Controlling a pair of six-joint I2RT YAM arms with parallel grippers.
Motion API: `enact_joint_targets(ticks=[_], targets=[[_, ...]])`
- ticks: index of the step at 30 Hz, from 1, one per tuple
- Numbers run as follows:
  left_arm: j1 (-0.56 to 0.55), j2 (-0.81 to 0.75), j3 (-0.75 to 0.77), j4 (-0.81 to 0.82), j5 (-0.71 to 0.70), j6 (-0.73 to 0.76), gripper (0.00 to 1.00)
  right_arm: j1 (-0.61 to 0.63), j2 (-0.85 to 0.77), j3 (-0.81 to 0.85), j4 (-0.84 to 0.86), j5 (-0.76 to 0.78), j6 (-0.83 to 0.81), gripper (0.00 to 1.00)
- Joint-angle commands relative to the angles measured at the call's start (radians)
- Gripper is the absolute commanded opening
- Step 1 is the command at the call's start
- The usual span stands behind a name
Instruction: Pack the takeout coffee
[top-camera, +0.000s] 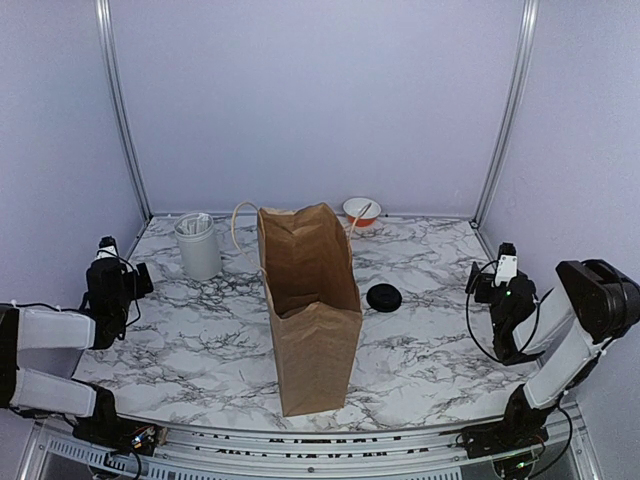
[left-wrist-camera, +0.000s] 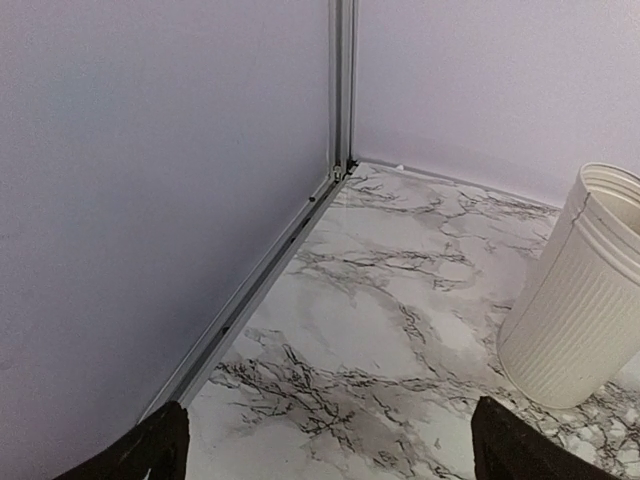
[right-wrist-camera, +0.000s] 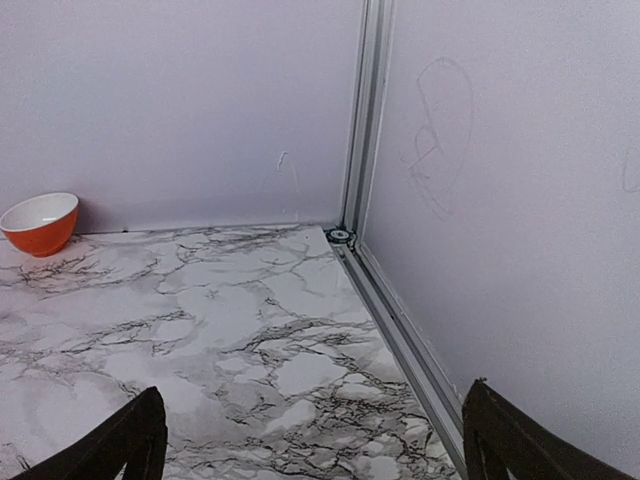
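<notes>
Brown paper bag (top-camera: 312, 330) stands upright mid-table, mouth open toward the top; a pale loop handle shows behind its back-left edge. The only coffee item showing is the black lid (top-camera: 383, 297), lying flat on the marble table (top-camera: 440, 350) just to the R of the bag, not touching it, approx level w/ the bag's mid-height in the top view. The bag's inside goes dark lower down, so I can't tell what's in it. Ribbed grey-white canister (top-camera: 197, 246) sits back-left, upright, w/ pale items poking out of the top, well apart from the bag. Orange-and-white bowl (top-camera: 361, 212) sits at the back wall, behind and R of the bag. Left gripper (left-wrist-camera: 325, 455) hangs at the L edge of the table, facing the back-left corner; jaws spread wide, nothing between them, canister off to its R. Right gripper (right-wrist-camera: 310, 440) hangs at the R edge, facing the back-right corner; jaws also spread wide, nothing held, bowl far off to its L by the wall. Both arms are folded back near their bases, well clear of the bag and lid.
</notes>
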Motion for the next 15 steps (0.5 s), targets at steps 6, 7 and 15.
enact_joint_targets(ticks=[6, 7, 15], targets=[[0.037, 0.262, -0.092, 0.597, 0.048, 0.104, 0.99, 0.010, 0.007, 0.016, 0.033, 0.008, -0.012, 1.00], [0.037, 0.298, -0.114, 0.676, 0.042, 0.103, 0.99, 0.011, 0.007, 0.016, 0.033, 0.008, -0.012, 1.00], [0.042, 0.388, -0.084, 0.688, 0.040, 0.105, 0.99, 0.009, 0.007, 0.017, 0.031, 0.008, -0.012, 1.00]])
